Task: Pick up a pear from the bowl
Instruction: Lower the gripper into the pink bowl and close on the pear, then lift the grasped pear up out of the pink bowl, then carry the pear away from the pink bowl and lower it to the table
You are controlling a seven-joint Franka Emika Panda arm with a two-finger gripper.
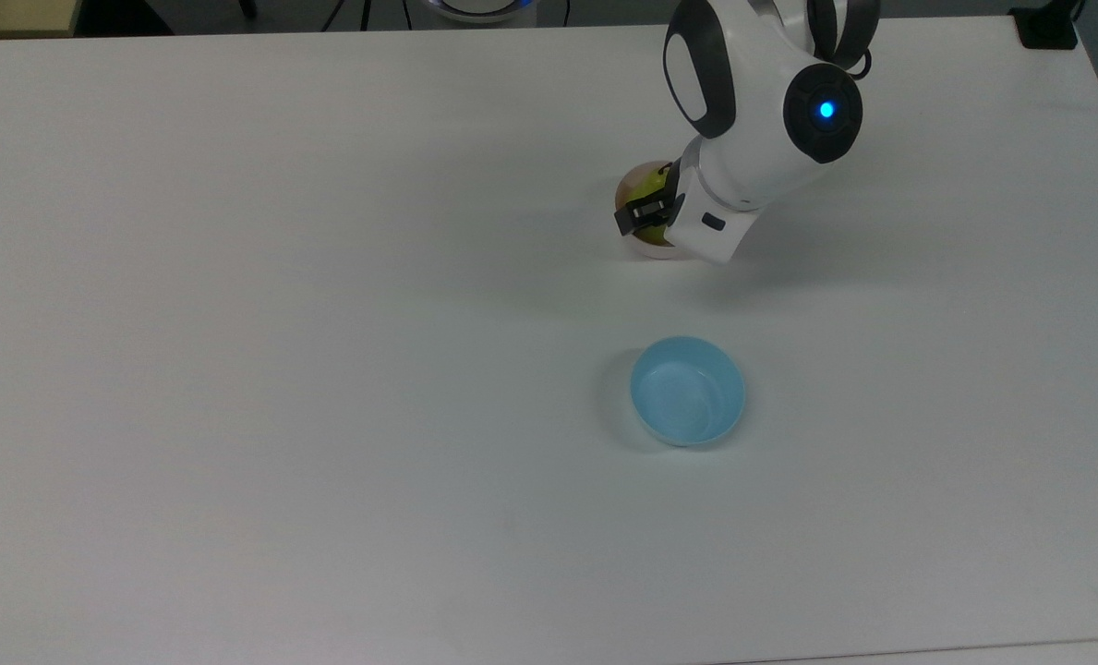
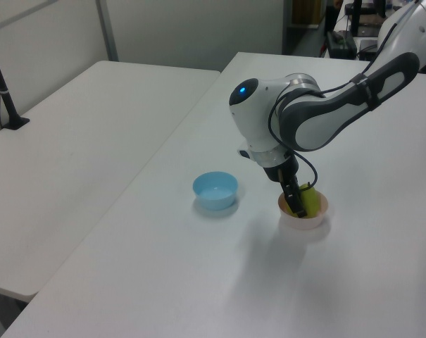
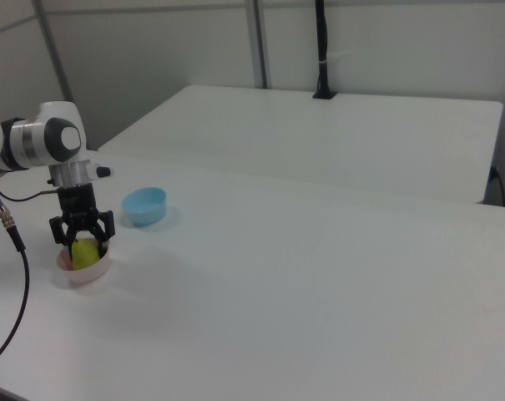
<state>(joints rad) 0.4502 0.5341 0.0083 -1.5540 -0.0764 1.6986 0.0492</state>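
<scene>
While the white Franka arm leans down over the white table (image 1: 327,369), its black two-finger gripper (image 3: 83,243) is lowered into the small round pale pink plastic bowl (image 3: 85,269). Fingers (image 3: 60,236) look spread, one on each side of the small yellow-green pear (image 3: 86,252), which sits between them inside the bowl; cannot tell if the pads actually touch the fruit. In the left view the gripper (image 2: 296,205) comes in tilted, with the pear (image 2: 310,200) just beside the finger, on the left view's right, and the bowl (image 2: 305,221) rim right below. In the top view the pear (image 1: 646,188) pokes out just past the gripper (image 1: 645,214). Small round light blue plastic bowl (image 1: 687,391) stands well apart from the gripper, lower down in the top view.
</scene>
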